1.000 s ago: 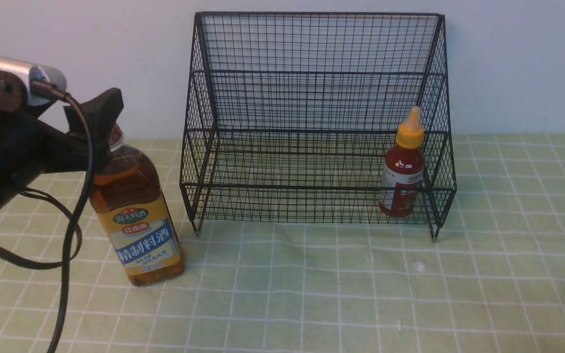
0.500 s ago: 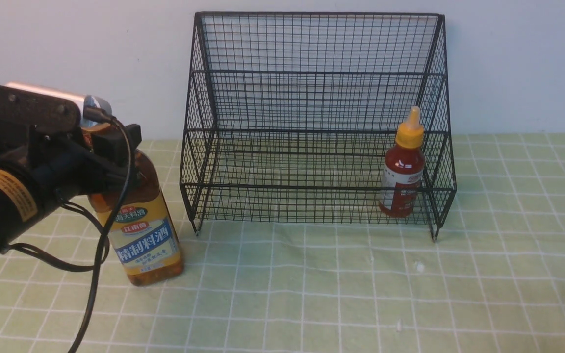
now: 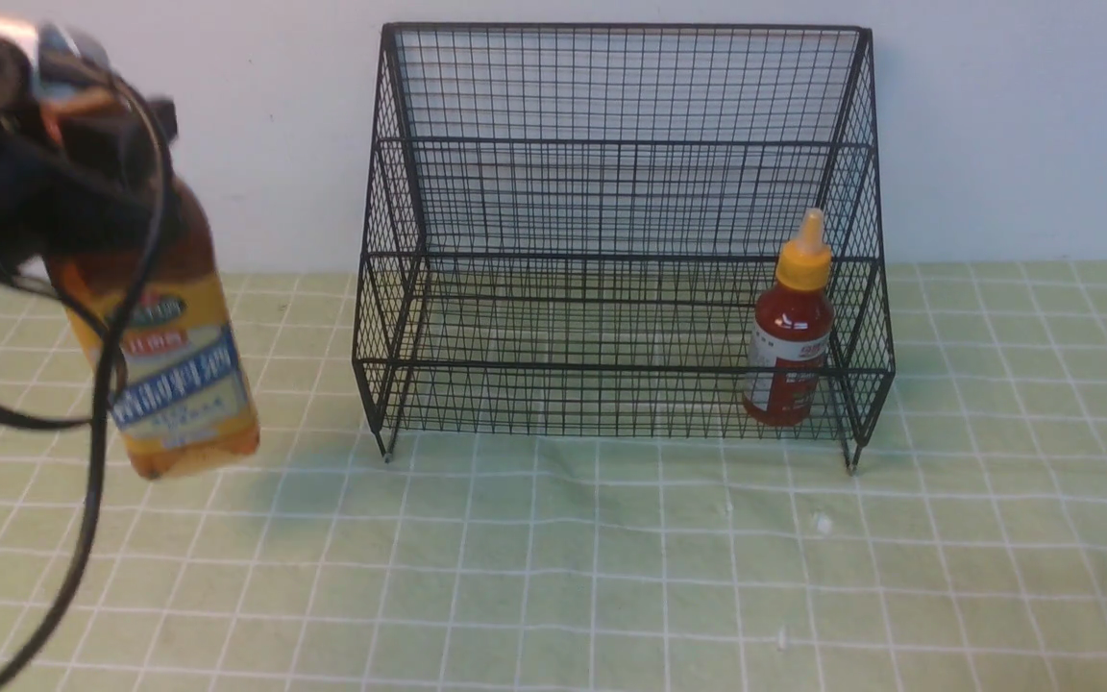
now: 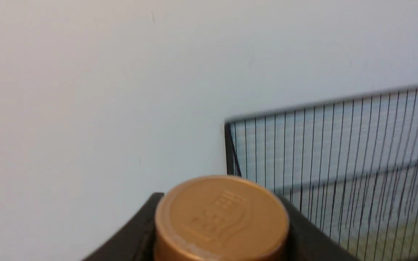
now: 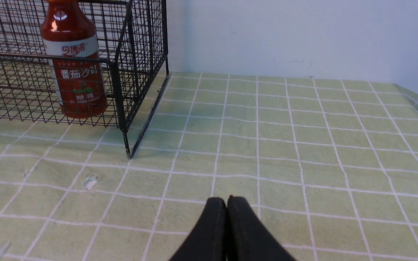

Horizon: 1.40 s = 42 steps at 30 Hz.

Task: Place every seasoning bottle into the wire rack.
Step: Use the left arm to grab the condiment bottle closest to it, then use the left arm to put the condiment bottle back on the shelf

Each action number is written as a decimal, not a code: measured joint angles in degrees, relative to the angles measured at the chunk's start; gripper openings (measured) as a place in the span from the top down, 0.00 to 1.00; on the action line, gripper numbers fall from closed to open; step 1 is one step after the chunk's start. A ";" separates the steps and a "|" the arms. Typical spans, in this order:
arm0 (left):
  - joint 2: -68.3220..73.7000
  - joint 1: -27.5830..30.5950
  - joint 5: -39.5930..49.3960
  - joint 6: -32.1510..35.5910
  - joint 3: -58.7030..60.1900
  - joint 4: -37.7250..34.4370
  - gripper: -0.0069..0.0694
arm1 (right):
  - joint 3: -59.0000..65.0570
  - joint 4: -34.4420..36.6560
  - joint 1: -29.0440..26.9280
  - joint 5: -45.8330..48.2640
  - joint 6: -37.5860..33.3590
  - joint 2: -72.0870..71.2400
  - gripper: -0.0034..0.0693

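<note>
Nearest you, your right gripper (image 5: pixel 226 226) hangs over the green checked tablecloth (image 5: pixel 303 145), jaws pressed together on nothing. Further on, your left gripper (image 3: pixel 97 144) is clamped round the neck of the tall clear bottle of amber liquid (image 3: pixel 179 375), below its gold cap (image 4: pixel 221 214). The bottle hangs tilted, clear of the cloth, left of the large black wire-mesh rack (image 3: pixel 611 192). That high hold probably lets the base clear the front rail. Farthest, the small red sauce bottle (image 3: pixel 792 336) already stands at the right end of the lowest tier.

I'm facing a pale green tablecloth (image 3: pixel 611 586), white grid lines running across it, creasing slightly. White speck (image 3: pixel 821 524) lying on it. Plain wall (image 3: pixel 1015 115) standing behind.
</note>
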 joint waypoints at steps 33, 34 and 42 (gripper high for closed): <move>43.21 -7.76 -14.96 -24.99 -45.80 24.04 0.51 | 0.00 0.00 0.00 0.00 0.00 0.00 0.97; 43.52 -7.81 -14.96 -24.99 -45.80 24.04 0.51 | 0.00 0.00 0.00 0.00 0.00 0.00 0.97; 45.16 -8.87 -15.29 -27.25 -45.98 30.12 0.51 | 0.00 0.00 0.00 0.00 0.00 0.00 0.97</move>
